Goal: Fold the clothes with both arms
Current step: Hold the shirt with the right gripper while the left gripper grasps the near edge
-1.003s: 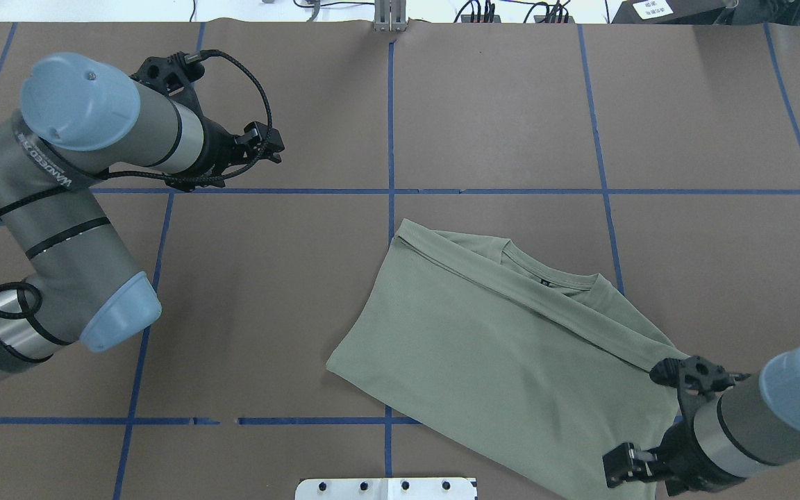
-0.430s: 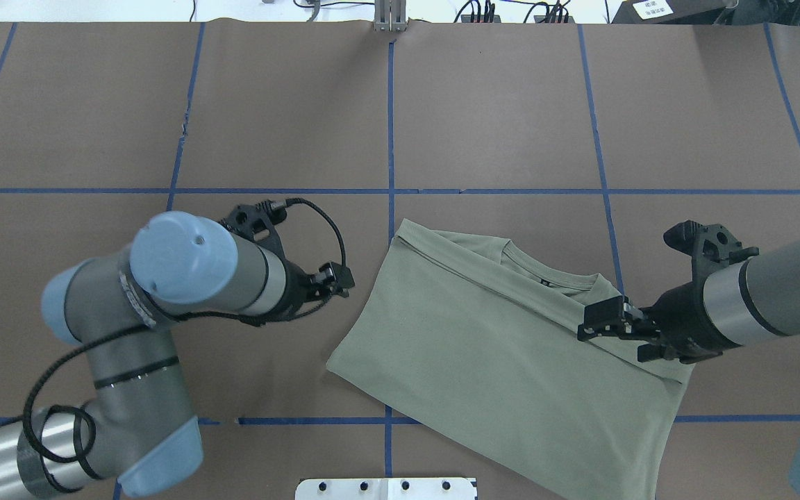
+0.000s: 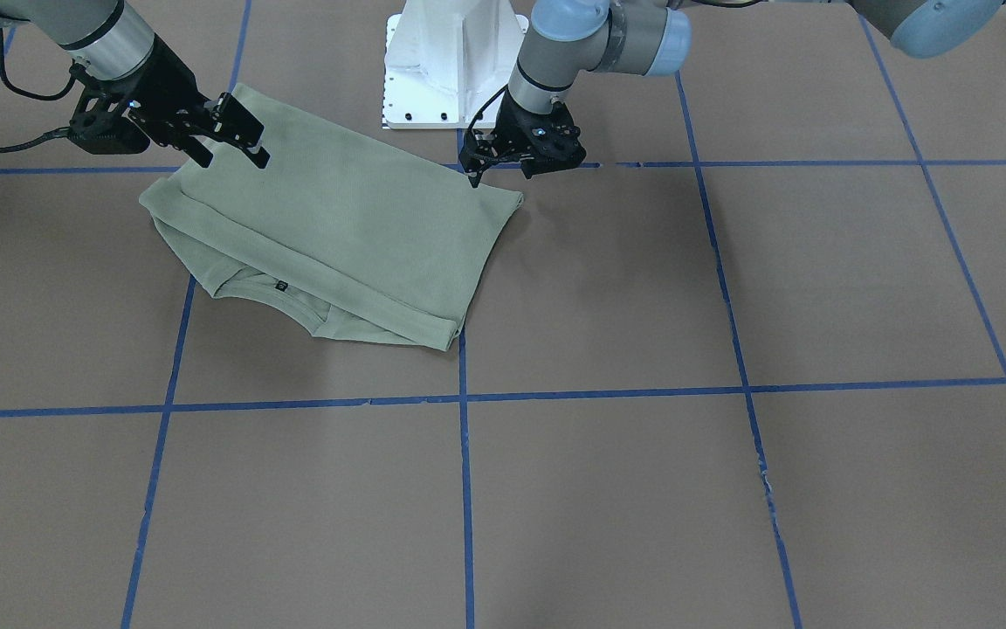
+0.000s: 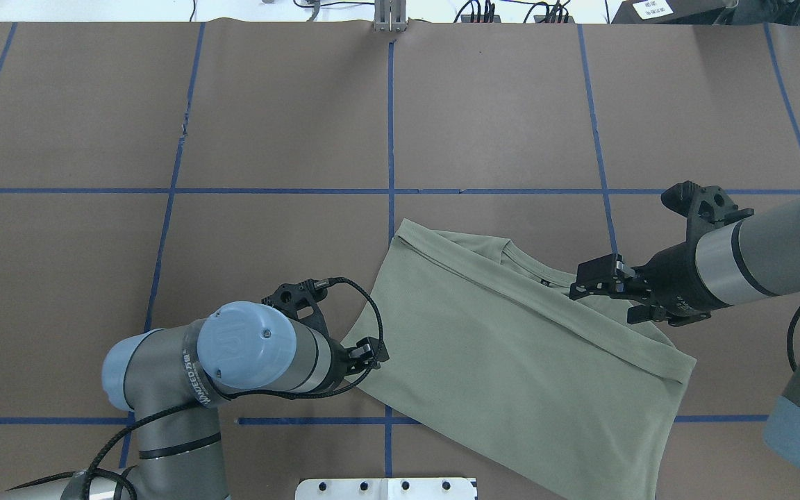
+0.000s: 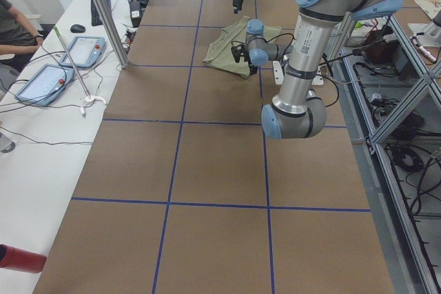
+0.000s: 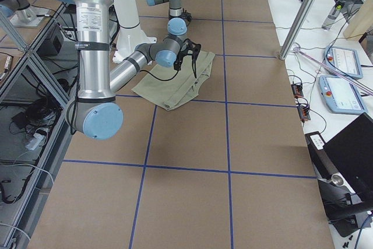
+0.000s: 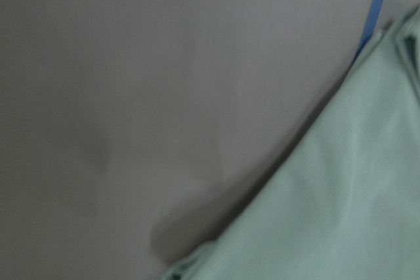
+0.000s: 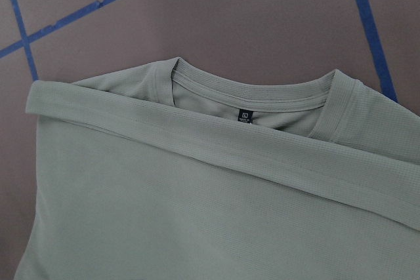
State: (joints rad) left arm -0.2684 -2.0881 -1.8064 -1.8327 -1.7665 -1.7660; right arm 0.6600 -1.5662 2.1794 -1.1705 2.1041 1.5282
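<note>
The clothes are one sage-green shirt [image 4: 511,354], folded flat right of the table's middle. Its collar and black label [image 8: 246,115] face away from the robot. My left gripper [image 4: 371,354] points down at the shirt's near left corner [image 3: 507,196] and looks open with nothing in it. The left wrist view shows only the shirt's edge [image 7: 341,208] on brown table, no fingers. My right gripper [image 4: 601,295] hovers open well above the shirt's right part. In the front-facing view this right gripper [image 3: 258,144] has its jaws clearly spread, holding nothing.
Brown table cover [image 4: 268,104] is marked with a blue tape grid [image 4: 390,125]. The white pedestal base [image 3: 451,61] stands at the robot's edge, close behind the shirt. Side benches hold tablets [image 5: 83,49], cables and a metal post [image 5: 103,12]; a person [image 5: 10,29] sits there.
The left arm swung from the far left down to the shirt's near left corner. The right arm moved from the shirt's near right corner up to the collar side. The shirt lies as before.
</note>
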